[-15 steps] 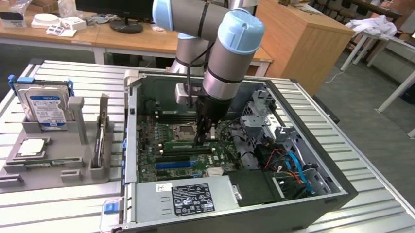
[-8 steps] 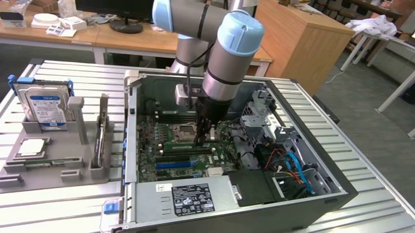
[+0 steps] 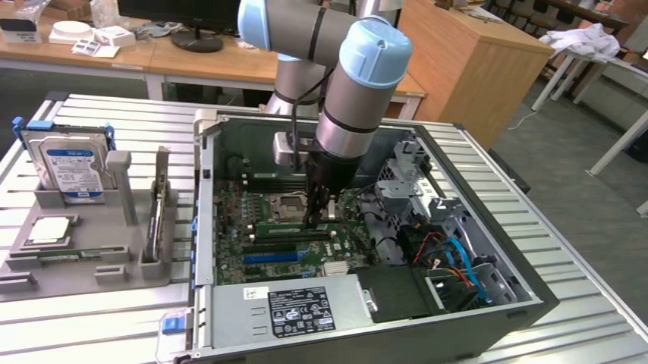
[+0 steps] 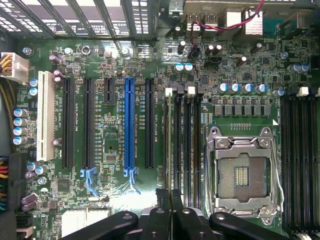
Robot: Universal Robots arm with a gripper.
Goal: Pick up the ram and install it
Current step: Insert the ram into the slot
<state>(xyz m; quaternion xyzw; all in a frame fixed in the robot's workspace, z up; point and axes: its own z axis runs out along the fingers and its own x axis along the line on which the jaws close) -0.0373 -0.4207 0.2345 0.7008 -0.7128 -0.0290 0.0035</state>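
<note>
Pincer (image 4: 171, 193) over memory slots (image 4: 182, 145), socket (image 4: 243, 172) edge beside

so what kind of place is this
Likely a robotics lab or workshop for computer assembly: a robot arm reaches into an open computer case on a slatted metal table, with wooden desks behind.

— Where are we seeing the ram (image 3: 291, 225)?
— We are seeing it low inside the case, a thin green stick standing on its long edge over the motherboard.
— And in the wrist view?
— We are looking at it (image 4: 170, 145) edge-on: 1 narrow strip lying along the outermost memory slot beside the processor socket, its near end running between the gripper's (image 4: 171, 197) closed fingertips.
</note>
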